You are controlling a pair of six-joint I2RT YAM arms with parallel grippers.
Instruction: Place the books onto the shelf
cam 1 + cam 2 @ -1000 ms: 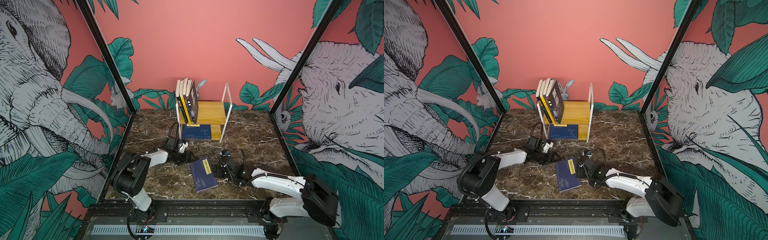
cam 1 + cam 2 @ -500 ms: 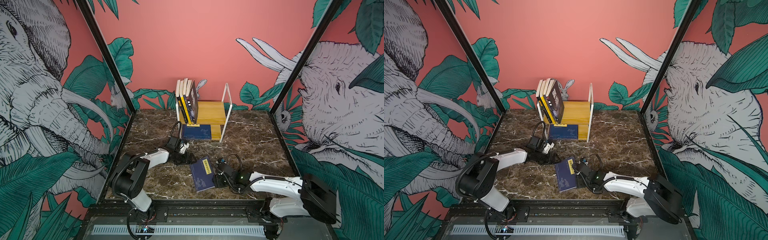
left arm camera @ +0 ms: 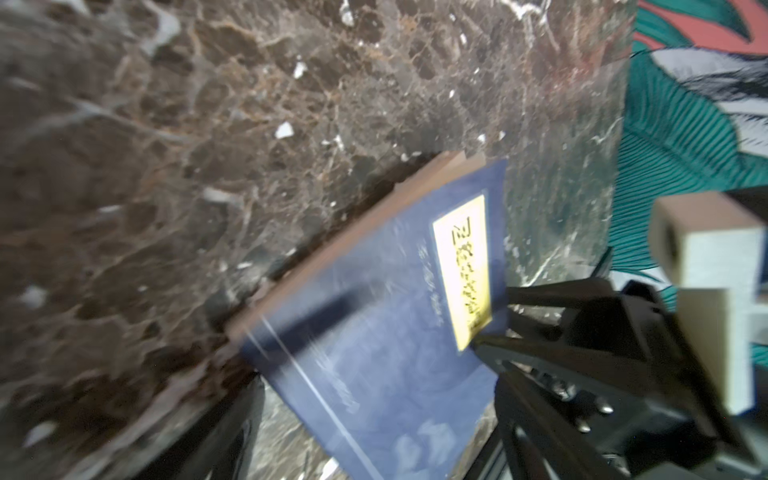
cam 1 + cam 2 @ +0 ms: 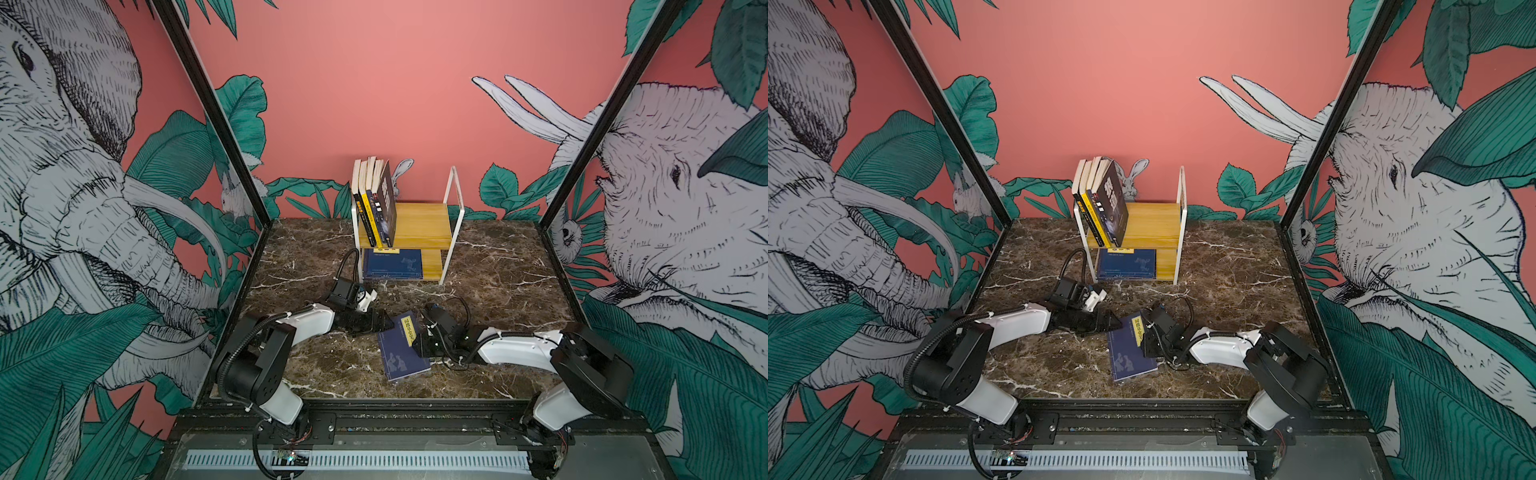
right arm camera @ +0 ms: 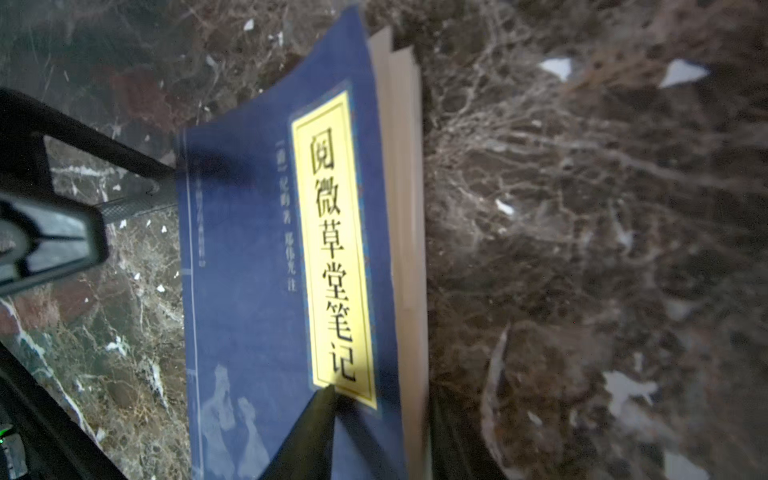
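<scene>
Since a second ago, my right hand (image 4: 417, 343) has slid in from beside the blue book (image 4: 402, 349) onto its right edge and narrowed. My left hand (image 4: 380, 325) has come in to the book's far left corner. The book no longer lies flat; its right side is tipped up off the desk (image 4: 498, 291).

Right hand: pinched on the page edge by the yellow label (image 5: 332, 249). One finger (image 5: 320, 415) lies on the cover. The lower one is hidden under the pages, so I judge the grip from the lift.

Left hand: spread wide, holding nothing. One fingertip (image 5: 137, 203) is at the spine side, touching or just short, I cannot tell.

Meaning: the pick-up of this book is begun, not finished. The shelf (image 4: 451, 232) stands well apart at the back of the desk. A row of standing books (image 4: 374, 203) leans at the left end of its top board, and a flat blue book (image 4: 392, 264) lies on the lower board. No other book shows on the desk.

Views: only the top views show the shelf and both arms. Both wrist views show the finger on the cover and the top pages fanning loose. The left wrist view, blurred, shows shadow beneath the raised edge.
</scene>
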